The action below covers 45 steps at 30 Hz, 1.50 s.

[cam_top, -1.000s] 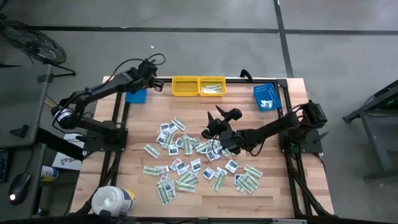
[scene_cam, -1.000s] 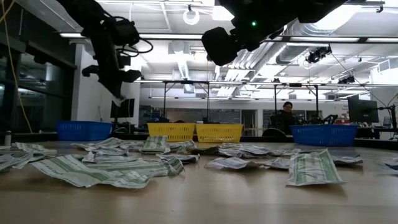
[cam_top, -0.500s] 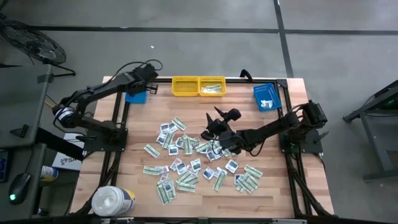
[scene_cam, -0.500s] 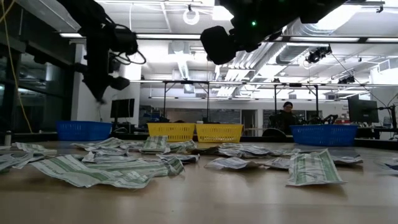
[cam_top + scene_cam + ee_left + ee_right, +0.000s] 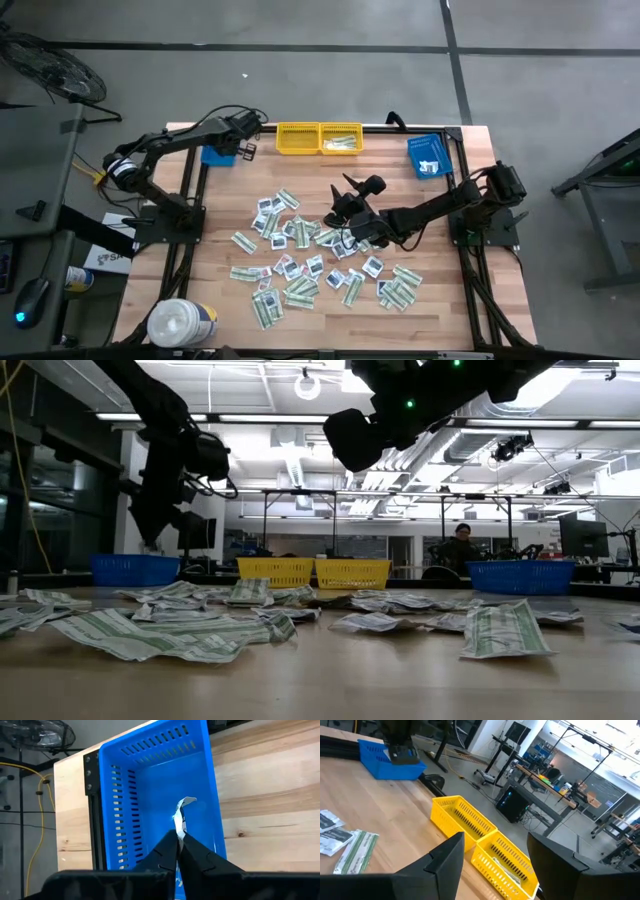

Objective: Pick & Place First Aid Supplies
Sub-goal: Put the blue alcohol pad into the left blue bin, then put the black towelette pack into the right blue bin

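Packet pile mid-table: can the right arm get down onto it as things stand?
Probably yes. The right gripper hangs open just above the far edge of the packet pile, with nothing between them in the high view. The left gripper, pinching a packet, is off over the blue bin.

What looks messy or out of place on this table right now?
The packets lie scattered in a loose heap across the middle of the table, some overlapping and crumpled instead of sorted. One packet, bent at its tip, is pinched in the left gripper over the blue bin.
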Each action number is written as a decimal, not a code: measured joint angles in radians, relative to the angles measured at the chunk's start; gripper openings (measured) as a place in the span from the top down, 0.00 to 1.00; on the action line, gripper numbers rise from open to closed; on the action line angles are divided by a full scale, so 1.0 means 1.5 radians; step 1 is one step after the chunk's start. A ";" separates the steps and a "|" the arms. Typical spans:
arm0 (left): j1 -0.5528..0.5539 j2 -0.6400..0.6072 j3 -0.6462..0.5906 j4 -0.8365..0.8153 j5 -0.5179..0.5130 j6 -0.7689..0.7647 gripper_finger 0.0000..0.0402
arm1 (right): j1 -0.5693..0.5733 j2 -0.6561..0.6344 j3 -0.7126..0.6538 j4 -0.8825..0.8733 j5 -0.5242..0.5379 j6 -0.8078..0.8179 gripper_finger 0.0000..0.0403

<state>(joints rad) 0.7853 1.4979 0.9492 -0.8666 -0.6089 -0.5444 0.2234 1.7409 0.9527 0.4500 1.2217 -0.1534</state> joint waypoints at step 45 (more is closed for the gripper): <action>-0.202 -0.073 -0.106 0.060 0.470 0.286 0.62 | 0.000 0.001 0.000 -0.094 -0.002 0.064 0.48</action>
<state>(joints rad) 0.4828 1.3884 0.7903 -0.7773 0.0967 -0.1154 0.2237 1.7416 0.9527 0.3096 1.2194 -0.0574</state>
